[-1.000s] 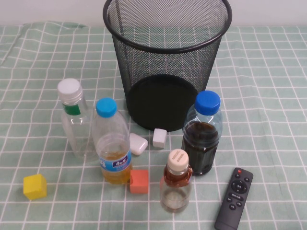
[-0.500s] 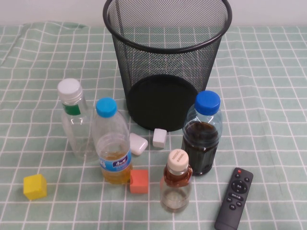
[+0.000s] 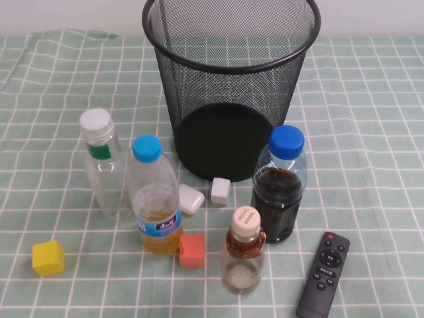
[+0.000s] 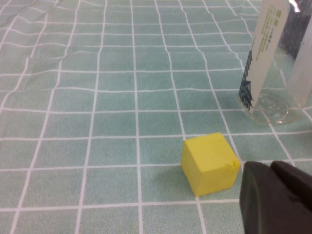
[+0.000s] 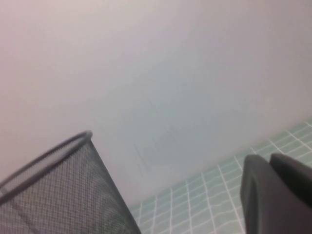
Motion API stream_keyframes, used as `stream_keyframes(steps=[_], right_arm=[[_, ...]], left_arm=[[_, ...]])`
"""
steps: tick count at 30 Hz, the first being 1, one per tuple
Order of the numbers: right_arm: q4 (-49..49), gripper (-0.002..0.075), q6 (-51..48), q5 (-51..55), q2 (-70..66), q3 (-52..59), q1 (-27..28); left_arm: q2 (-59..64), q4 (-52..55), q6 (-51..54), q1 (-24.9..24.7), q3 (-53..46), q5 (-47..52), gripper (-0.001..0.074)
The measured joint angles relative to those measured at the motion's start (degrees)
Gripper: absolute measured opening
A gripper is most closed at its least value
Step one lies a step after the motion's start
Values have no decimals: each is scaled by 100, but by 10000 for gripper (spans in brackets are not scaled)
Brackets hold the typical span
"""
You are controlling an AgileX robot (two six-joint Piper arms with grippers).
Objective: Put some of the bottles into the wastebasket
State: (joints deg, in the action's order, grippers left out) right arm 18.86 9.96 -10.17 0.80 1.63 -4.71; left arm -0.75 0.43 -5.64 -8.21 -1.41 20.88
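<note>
The black wire-mesh wastebasket [image 3: 232, 79] stands upright at the back middle of the table; its rim [image 5: 48, 156] also shows in the right wrist view. The taller clear bottle [image 3: 104, 165], with a white cap and a green neck band, stands at the left. In front of centre stands the small squat bottle [image 3: 244, 255] with a beige cap and a reddish-brown neck band. Neither gripper shows in the high view. My left gripper [image 4: 271, 168] is shut and empty, low over the cloth beside a yellow cube [image 4: 209, 163]. My right gripper [image 5: 269, 161] is shut and empty, raised beside the wastebasket.
A blue-capped bottle of yellow liquid [image 3: 156, 199] and a blue-capped bottle of dark liquid [image 3: 280, 189] stand among the others. A yellow cube [image 3: 48, 258], an orange cube [image 3: 192, 250], two white blocks [image 3: 191, 198] [image 3: 220, 190] and a black remote [image 3: 323, 273] lie on the green checked cloth.
</note>
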Motion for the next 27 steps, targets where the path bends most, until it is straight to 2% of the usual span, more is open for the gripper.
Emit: stream_keyframes(steps=[2,4,8,14,18,21,24,27], right_arm=[[239,-1,197,-113,0,0,0],[436,-1,283,288,0,-86,0],[509,-1,31,2002,-364,-951,0],[-180,-1,-437,4633,-2208,-2912,0],[-628,-1,-649,5605,-3374,-3704,0],[-558,-1,-996,5774,-4124,-3943,0],[39,-1,-1615,5425,-4684,-3982,-61],[842,-1,-2483,4676,-5232,-4005,-493]], left_arm=[[0,0,0,0,0,0,-6],[0,0,0,0,0,0,-6],[0,0,0,0,0,0,-6],[0,0,0,0,0,0,-6],[0,0,0,0,0,0,-6],[0,0,0,0,0,0,-6],[0,0,0,0,0,0,-6],[0,0,0,0,0,0,-6]])
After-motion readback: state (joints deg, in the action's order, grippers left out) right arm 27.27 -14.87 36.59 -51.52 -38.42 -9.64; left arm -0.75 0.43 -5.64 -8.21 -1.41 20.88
